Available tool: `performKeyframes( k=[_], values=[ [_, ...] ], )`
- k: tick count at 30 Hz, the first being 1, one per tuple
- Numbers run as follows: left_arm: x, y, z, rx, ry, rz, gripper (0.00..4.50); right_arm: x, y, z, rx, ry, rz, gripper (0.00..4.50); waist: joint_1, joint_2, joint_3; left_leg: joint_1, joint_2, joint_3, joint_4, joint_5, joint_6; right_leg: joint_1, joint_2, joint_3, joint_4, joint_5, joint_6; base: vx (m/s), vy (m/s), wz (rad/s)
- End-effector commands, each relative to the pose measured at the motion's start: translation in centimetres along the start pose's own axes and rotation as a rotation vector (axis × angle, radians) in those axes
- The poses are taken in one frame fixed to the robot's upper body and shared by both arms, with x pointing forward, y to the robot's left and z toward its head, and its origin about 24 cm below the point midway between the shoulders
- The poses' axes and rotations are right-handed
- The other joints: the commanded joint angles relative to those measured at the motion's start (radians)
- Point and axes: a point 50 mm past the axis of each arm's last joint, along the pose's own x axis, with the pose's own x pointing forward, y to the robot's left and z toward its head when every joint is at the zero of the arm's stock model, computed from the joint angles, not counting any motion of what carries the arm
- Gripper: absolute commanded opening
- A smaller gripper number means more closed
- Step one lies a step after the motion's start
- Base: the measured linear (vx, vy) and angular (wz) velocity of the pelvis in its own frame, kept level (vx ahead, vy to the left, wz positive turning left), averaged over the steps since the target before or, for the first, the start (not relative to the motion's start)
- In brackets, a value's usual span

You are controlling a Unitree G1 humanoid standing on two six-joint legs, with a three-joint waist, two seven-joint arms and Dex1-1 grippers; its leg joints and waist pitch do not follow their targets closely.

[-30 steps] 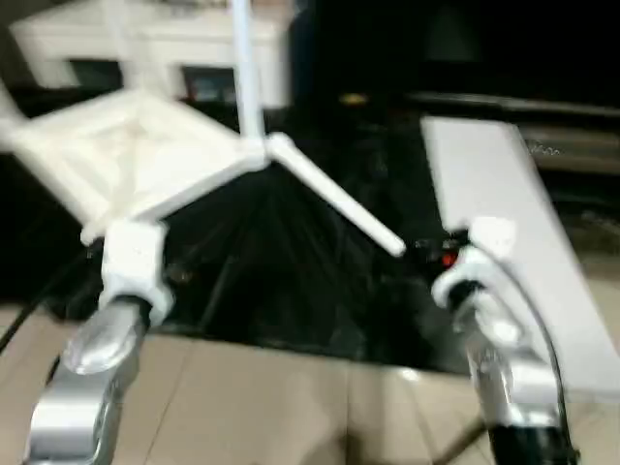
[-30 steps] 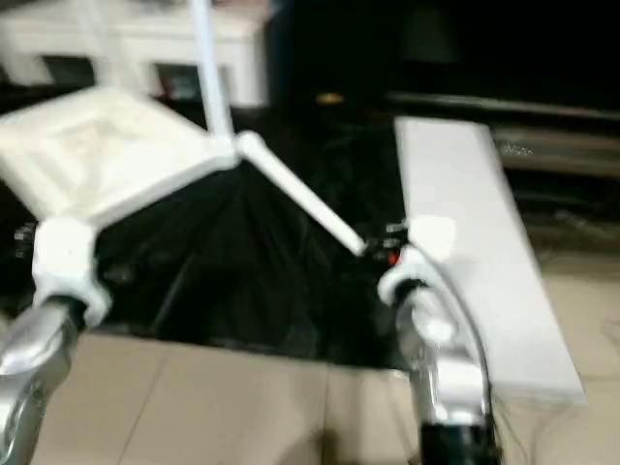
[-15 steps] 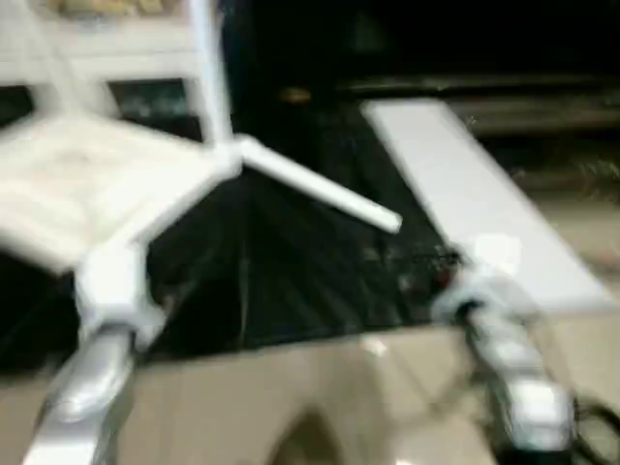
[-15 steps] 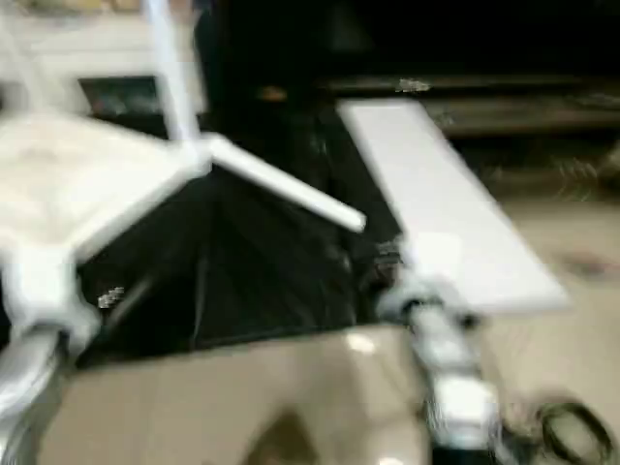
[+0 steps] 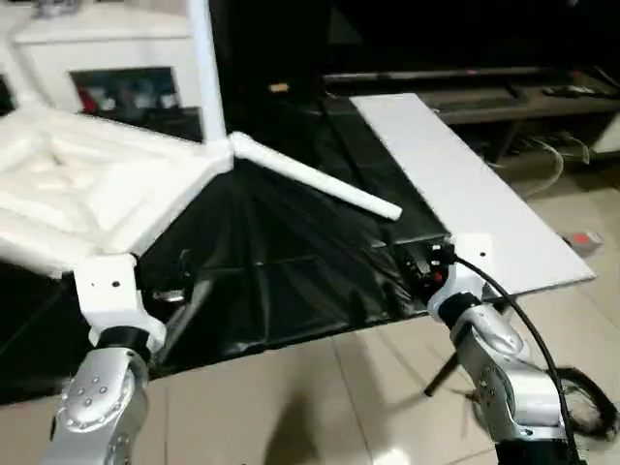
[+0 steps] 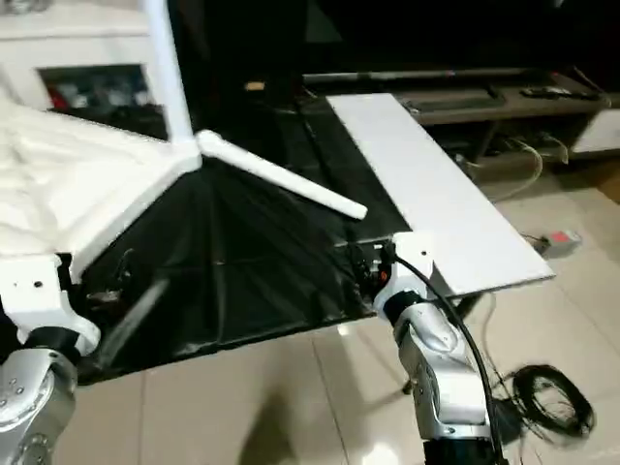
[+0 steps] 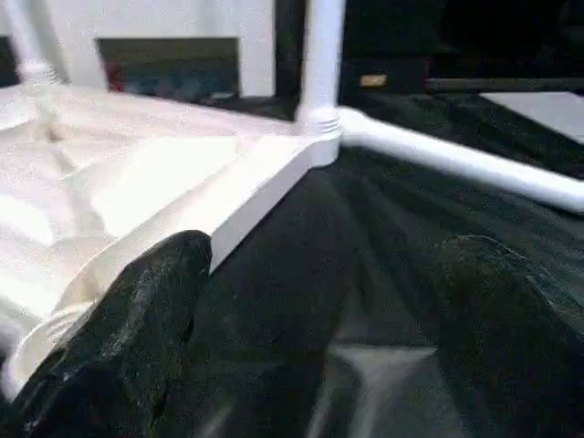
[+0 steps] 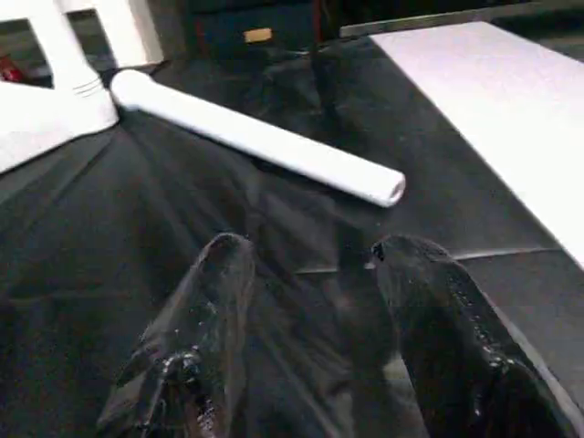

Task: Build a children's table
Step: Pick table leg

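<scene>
- Far left: the tabletop (image 5: 92, 189) lies upside down on the black sheet (image 5: 281, 262), X-ribbed underside showing, well on the left of the worktop.
- The left end effector (image 7: 319, 338) hovers just beside the tabletop's near edge, its two black fingers (image 7: 137, 328) spread wide with only sheet between them, so it grips nothing.
- One leg (image 5: 206, 68) stands upright in the corner socket (image 7: 318, 123) at the tabletop's right corner. That one I'd call fitted.
- In the left wrist view, a second upright tube (image 7: 23, 41) rises at the far left corner; it looks seated too, though its base is hard to read.
- Moving right: a loose leg (image 5: 315, 179) lies flat on the sheet, one end close against the fitted corner, the other pointing toward the right arm. It looks not yet installed.
- The right end effector (image 8: 315, 301) hangs over bare sheet, near that leg's free end but apart from it, fingers (image 8: 205, 310) about half spread and holding nothing.
- Far right: a long white board (image 5: 465, 184) lies along the sheet's edge.
- My read: past halfway, with three legs up and one waiting on the sheet.
</scene>
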Motion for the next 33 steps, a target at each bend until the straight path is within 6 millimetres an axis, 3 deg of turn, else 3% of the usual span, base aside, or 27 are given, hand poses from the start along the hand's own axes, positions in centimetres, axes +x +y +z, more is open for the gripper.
performKeyframes(
  k=[1, 2, 3, 4, 6, 7, 8, 9, 10, 11, 12, 14, 15, 16, 17, 19, 21, 22, 23, 24, 26, 28, 29, 30, 31, 32, 33],
  values=[
    [0.6, -0.9, 0.3, 0.008, -0.016, -0.048, 4.5, -0.1, 0.0, 0.7, -0.049, -0.028, 0.008, 2.37, -0.012, 0.015, -0.035, 0.026, 0.101, -0.06, -0.131, -0.669, -0.073, 0.005, -0.058, 0.035, -0.086, -0.41, -0.112, 0.069, 0.005, -0.06],
    [0.8, -1.0, 0.4, 0.007, -0.02, -0.053, 4.5, -0.1, -0.1, 0.8, -0.061, -0.03, 0.007, 2.37, -0.01, 0.018, -0.041, 0.023, 0.097, -0.055, -0.129, -0.621, -0.057, 0.015, -0.06, 0.039, -0.085, -0.383, -0.125, 0.071, -0.005, 0.05],
    [1.3, -1.2, 0.7, 0.006, -0.026, -0.063, 4.5, 0.1, -0.2, 1.0, -0.058, -0.038, 0.002, 2.37, 0.02, -0.008, -0.042, -0.092, 0.053, -0.061, -0.103, -0.432, 0.059, 0.104, -0.102, 0.027, -0.112, -0.356, -0.109, 0.071, -0.005, 0.05],
    [1.7, -1.4, 0.8, 0.004, -0.031, -0.069, 4.5, 0.2, -0.4, 1.1, -0.053, -0.043, -0.002, 2.37, 0.024, -0.008, -0.048, -0.111, 0.057, -0.049, -0.015, -0.227, 0.157, 0.133, -0.204, 0.036, -0.161, -0.511, -0.072, 0.078, 0.005, 0.34],
    [2.0, -1.5, 0.8, 0.003, -0.031, -0.074, 4.5, 0.4, -0.4, 1.1, -0.061, -0.041, -0.009, 2.37, 0.032, 0.002, -0.058, -0.13, 0.081, -0.059, 0.03, -0.068, 0.191, 0.149, -0.221, 0.006, -0.172, -0.5, -0.113, 0.114, 0.019, 0.57],
    [2.1, -1.5, 0.7, 0.003, -0.033, -0.077, 4.5, 0.4, -0.5, 1.0, -0.067, -0.039, -0.013, 2.37, 0.02, 0.024, -0.054, -0.1, 0.07, -0.07, -0.034, -0.014, 0.225, 0.135, -0.104, -0.068, -0.136, -0.394, -0.103, 0.167, 0.025, 0.6],
    [2.1, -1.5, 0.7, 0.003, -0.033, -0.077, 4.5, 0.4, -0.5, 1.0, -0.067, -0.039, -0.013, 2.37, 0.003, 0.038, -0.061, -0.048, 0.056, -0.1, -0.06, 0.027, 0.271, 0.115, -0.021, -0.098, -0.092, -0.318, -0.087, 0.261, 0.039, 0.59],
    [2.1, -1.5, 0.7, 0.003, -0.033, -0.077, 4.5, 0.4, -0.5, 1.0, -0.067, -0.039, -0.013, 2.37, -0.04, 0.07, -0.092, 0.17, 0.081, -0.252, -0.045, 0.136, 0.476, -0.077, 0.079, -0.086, 0.095, -0.284, -0.023, 0.261, 0.039, 0.59],
    [2.3, -1.5, 0.9, -0.013, -0.038, -0.078, 4.5, 0.6, -0.2, 1.3, -0.059, -0.048, 0.003, 2.37, -0.037, 0.054, -0.093, 0.169, 0.109, -0.328, -0.022, 0.445, 0.565, -0.137, 0.065, -0.036, 0.169, -0.267, 0.035, 0.255, 0.007, 0.56],
    [2.3, -1.5, 0.9, -0.015, -0.038, -0.075, 4.5, 0.7, -0.1, 1.3, -0.059, -0.048, 0.007, 2.37, -0.019, 0.049, -0.081, 0.141, 0.089, -0.326, -0.018, 0.511, 0.532, -0.17, 0.055, 0.002, 0.201, -0.212, 0.075, 0.172, -0.037, 0.46],
    [2.6, -1.3, 0.8, -0.024, -0.035, -0.058, 4.5, 1.1, 0.3, 1.4, -0.062, -0.05, 0.033, 2.37, -0.022, 0.031, -0.074, 0.113, 0.081, -0.325, -0.044, 0.477, 0.499, -0.165, 0.054, 0.018, 0.214, -0.169, 0.087, 0.172, -0.037, 0.46],
    [3.2, -0.8, 1.2, -0.054, -0.049, -0.019, 4.5, 2.0, 1.4, 2.0, -0.025, -0.079, 0.102, 2.55, -0.02, -0.007, -0.065, 0.063, 0.012, -0.283, -0.077, 0.287, 0.302, -0.15, 0.039, 0.077, 0.151, 0.048, 0.025, 0.137, -0.036, 0.58],
    [3.7, -0.5, 1.3, -0.056, -0.051, -0.007, 4.5, 2.6, 1.8, 2.1, -0.012, -0.083, 0.126, 2.55, -0.011, -0.058, -0.057, 0.027, -0.102, -0.233, -0.042, 0.029, 0.152, -0.066, -0.021, 0.163, 0.012, 0.095, 0.032, 0.125, -0.041, 0.67],
    [3.8, -0.5, 1.3, -0.058, -0.051, -0.006, 4.5, 2.6, 1.9, 2.2, -0.013, -0.084, 0.129, 2.65, 0.027, -0.097, -0.053, -0.042, -0.127, -0.112, 0.125, -0.17, 0.161, 0.014, -0.131, 0.22, -0.102, -0.194, 0.111, 0.108, -0.071, 0.83],
    [3.9, -0.4, 1.2, -0.059, -0.048, -0.006, 4.5, 2.7, 2.0, 2.2, -0.019, -0.084, 0.134, 2.82, 0.015, -0.07, -0.055, -0.085, -0.05, -0.122, 0.171, -0.125, 0.129, 0.068, -0.205, 0.198, -0.074, -0.298, 0.022, 0.159, -0.047, 0.66],
    [4.3, -0.2, 1.0, -0.05, -0.041, -0.01, 4.5, 2.8, 2.2, 2.6, -0.041, -0.099, 0.145, 2.92, 0.033, -0.043, -0.049, -0.103, -0.013, -0.108, 0.176, -0.055, 0.074, 0.083, -0.215, 0.151, -0.101, -0.353, -0.109, 0.165, -0.023, 0.58],
    [4.5, -0.3, 0.8, -0.049, -0.031, -0.023, 4.5, 2.7, 2.2, 2.9, -0.05, -0.106, 0.147, 3.14, 0.046, -0.009, -0.045, -0.112, 0.055, -0.095, 0.124, 0.052, 0.077, 0.106, -0.214, 0.05, -0.135, -0.376, -0.262, 0.167, 0.053, 0.64],
    [4.5, -0.6, 0.5, -0.067, -0.013, -0.052, 4.5, 2.6, 1.9, 3.2, -0.041, -0.116, 0.129, 3.14, 0.033, 0.023, -0.054, -0.037, 0.09, -0.083, -0.015, 0.095, 0.022, 0.075, -0.048, 0.015, -0.072, -0.309, -0.261, 0.202, 0.134, 0.45],
    [4.3, -1.0, 0.3, -0.102, -0.011, -0.111, 4.5, 2.6, 1.6, 3.3, -0.029, -0.127, 0.112, 3.34, -0.003, 0.081, -0.07, 0.096, 0.166, -0.176, -0.067, 0.139, 0.126, -0.074, 0.058, -0.028, 0.107, -0.161, -0.162, 0.226, 0.167, 0.2],
    [4.2, -1.3, 0.3, -0.108, -0.009, -0.145, 4.5, 2.6, 1.4, 3.4, -0.024, -0.13, 0.099, 3.34, -0.025, 0.062, -0.097, 0.14, 0.2, -0.208, -0.039, 0.306, 0.168, -0.128, 0.05, -0.015, 0.162, -0.14, -0.102, 0.226, 0.167, 0.2],
    [4.1, -1.5, 0.2, -0.084, -0.008, -0.171, 4.5, 2.6, 1.0, 3.3, -0.032, -0.123, 0.083, 3.47, 0.029, 0.052, -0.113, 0.089, 0.144, -0.153, 0.054, 1.357, 0.04, -0.168, 0.022, 0.022, 0.165, 0.185, 0.067, 0.124, 0.13, 0.12],
    [4.1, -2.0, 0.5, -0.098, -0.023, -0.23, 4.5, 2.6, 0.4, 3.2, -0.072, -0.103, 0.041, 3.69, 0.023, 0.01, -0.114, 0.121, 0.055, -0.112, 0.067, 1.592, -0.059, -0.195, 0.023, 0.048, 0.07, 0.431, 0.023, -0.049, 0.074, 0.07],
    [4.1, -2.0, 0.5, -0.095, -0.023, -0.239, 4.5, 2.7, 0.1, 3.3, -0.077, -0.103, 0.024, 3.81, 0.019, -0.048, -0.089, 0.048, -0.03, -0.06, 0.069, 1.054, -0.097, -0.143, -0.007, 0.084, 0.016, 0.631, -0.095, -0.146, 0.005, 0.24],
    [4.5, -2.2, 0.6, -0.074, -0.013, -0.273, 4.5, 2.9, -0.9, 3.6, -0.111, -0.087, -0.042, 3.81, 0.033, -0.069, -0.089, -0.028, -0.042, -0.057, 0.083, 0.696, -0.048, -0.052, -0.079, 0.142, 0.022, 0.752, -0.169, -0.146, 0.005, 0.24],
    [4.8, -2.3, 0.6, -0.062, -0.009, -0.281, 4.5, 3.0, -1.4, 3.8, -0.129, -0.085, -0.069, 3.88, 0.073, -0.041, -0.074, -0.02, 0.034, -0.083, 0.079, 0.124, -0.001, -0.077, -0.186, 0.197, -0.062, 0.595, -0.285, -0.073, 0.009, 0.43],
    [4.9, -2.3, 0.6, -0.068, -0.007, -0.297, 4.5, 3.0, -1.8, 4.0, -0.142, -0.075, -0.096, 4.08, 0.058, -0.017, -0.078, -0.035, 0.058, -0.097, 0.033, -0.009, -0.022, -0.036, -0.149, 0.168, -0.04, 0.349, -0.387, -0.041, -0.001, 0.26],
    [5.1, -2.4, 0.5, -0.074, -0.002, -0.31, 4.5, 3.1, -2.2, 4.2, -0.144, -0.077, -0.108, 4.15, 0.051, 0.003, -0.073, -0.037, 0.066, -0.093, 0.004, -0.028, -0.038, -0.048, -0.096, 0.134, -0.027, 0.217, -0.388, -0.041, -0.001, 0.26]
  ],
)
